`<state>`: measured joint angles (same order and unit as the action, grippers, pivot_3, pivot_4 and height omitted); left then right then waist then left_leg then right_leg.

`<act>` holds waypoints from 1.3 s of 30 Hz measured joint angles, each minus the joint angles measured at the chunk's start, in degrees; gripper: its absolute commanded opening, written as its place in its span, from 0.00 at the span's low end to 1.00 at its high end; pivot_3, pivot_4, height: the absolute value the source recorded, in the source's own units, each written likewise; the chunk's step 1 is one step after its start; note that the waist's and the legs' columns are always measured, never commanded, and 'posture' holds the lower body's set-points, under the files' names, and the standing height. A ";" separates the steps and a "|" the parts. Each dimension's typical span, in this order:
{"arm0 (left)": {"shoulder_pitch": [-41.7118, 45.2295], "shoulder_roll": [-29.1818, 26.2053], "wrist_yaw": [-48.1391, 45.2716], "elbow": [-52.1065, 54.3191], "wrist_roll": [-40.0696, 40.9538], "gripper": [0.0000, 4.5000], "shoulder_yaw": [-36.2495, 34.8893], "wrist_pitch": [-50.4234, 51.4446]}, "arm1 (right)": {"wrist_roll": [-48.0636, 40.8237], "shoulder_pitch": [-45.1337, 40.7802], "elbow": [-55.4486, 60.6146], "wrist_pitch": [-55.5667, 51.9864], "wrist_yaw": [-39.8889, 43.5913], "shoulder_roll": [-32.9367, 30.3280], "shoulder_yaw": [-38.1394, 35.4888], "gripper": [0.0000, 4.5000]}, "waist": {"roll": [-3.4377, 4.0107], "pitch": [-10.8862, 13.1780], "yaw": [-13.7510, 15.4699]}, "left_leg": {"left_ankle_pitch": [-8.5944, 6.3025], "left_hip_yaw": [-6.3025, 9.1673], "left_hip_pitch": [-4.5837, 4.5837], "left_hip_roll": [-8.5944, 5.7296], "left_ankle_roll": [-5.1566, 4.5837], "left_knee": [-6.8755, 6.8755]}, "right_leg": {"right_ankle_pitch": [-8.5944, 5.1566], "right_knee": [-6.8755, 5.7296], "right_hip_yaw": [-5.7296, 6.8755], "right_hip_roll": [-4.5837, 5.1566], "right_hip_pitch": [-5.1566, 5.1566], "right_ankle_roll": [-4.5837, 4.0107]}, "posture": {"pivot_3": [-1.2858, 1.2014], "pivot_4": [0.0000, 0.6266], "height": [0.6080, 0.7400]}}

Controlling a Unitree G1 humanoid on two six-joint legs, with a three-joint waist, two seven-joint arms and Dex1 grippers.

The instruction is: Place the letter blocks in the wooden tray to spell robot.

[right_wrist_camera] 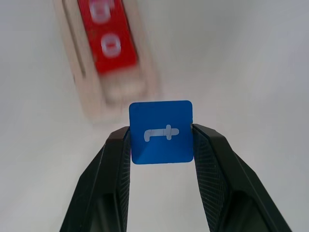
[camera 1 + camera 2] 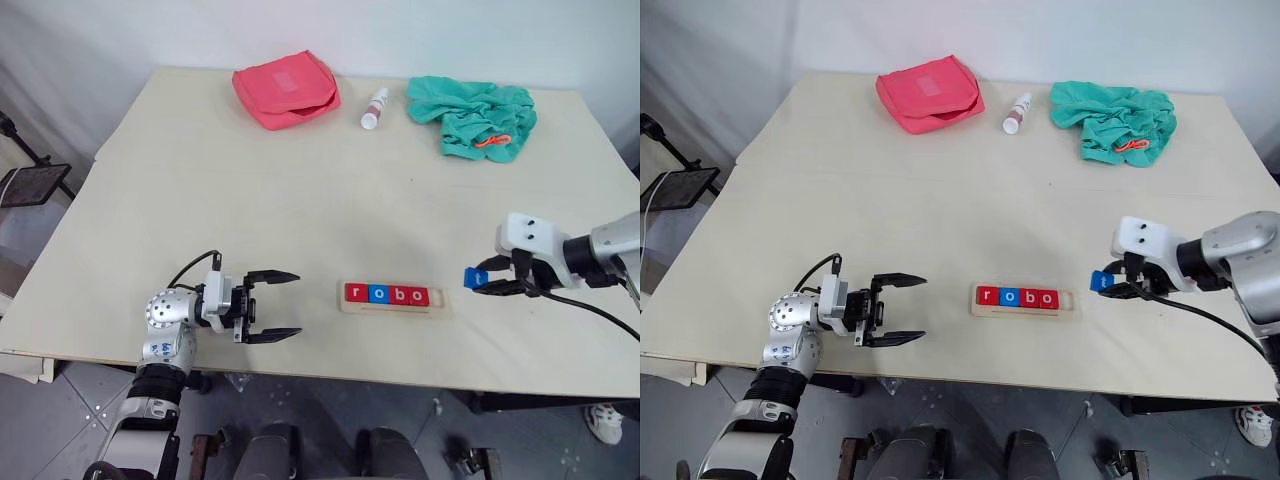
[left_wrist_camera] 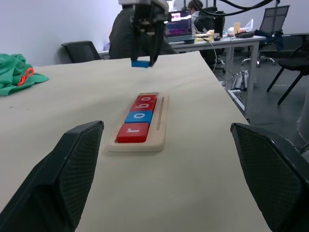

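Note:
The wooden tray [image 2: 393,298] lies near the table's front edge with letter blocks [image 2: 387,294] in it reading r, o, b, o: red, blue, red, red. Its right end slot is bare. Just right of the tray and above the table, my right gripper [image 2: 482,279] is shut on the blue t block [image 1: 161,132], which sits flat between both fingers [image 1: 113,164]. My left gripper [image 2: 280,305] stands open left of the tray, pointing at it, with nothing between its fingers [image 3: 72,169].
At the table's far side lie a red pouch [image 2: 287,90], a small white bottle [image 2: 375,108] and a crumpled green cloth [image 2: 475,117]. The table's front edge [image 2: 330,375] runs just below the tray.

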<state>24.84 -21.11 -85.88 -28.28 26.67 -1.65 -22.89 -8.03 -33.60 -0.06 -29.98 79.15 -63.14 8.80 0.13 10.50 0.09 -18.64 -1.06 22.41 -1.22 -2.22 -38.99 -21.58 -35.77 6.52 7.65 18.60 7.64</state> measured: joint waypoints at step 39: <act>-3.40 -0.29 2.57 3.10 0.00 1.00 -0.11 -0.05 | 7.59 -6.70 -4.69 6.26 4.02 7.63 10.57 0.99 | 0.00 0.00 -0.15 | 0.00 0.09 0.02 -0.03 0.00 -0.03 | 0.00 -0.07 0.13 0.00 0.00 0.00 | 0.52 0.24 1.00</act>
<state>21.44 -21.40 -83.31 -25.18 26.67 -1.77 -22.94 -0.45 -40.30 -4.76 -23.72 83.17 -55.51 19.37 0.13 10.50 -0.06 -18.64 -0.97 22.43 -1.26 -2.21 -39.02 -21.58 -35.84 6.65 7.65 18.60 7.64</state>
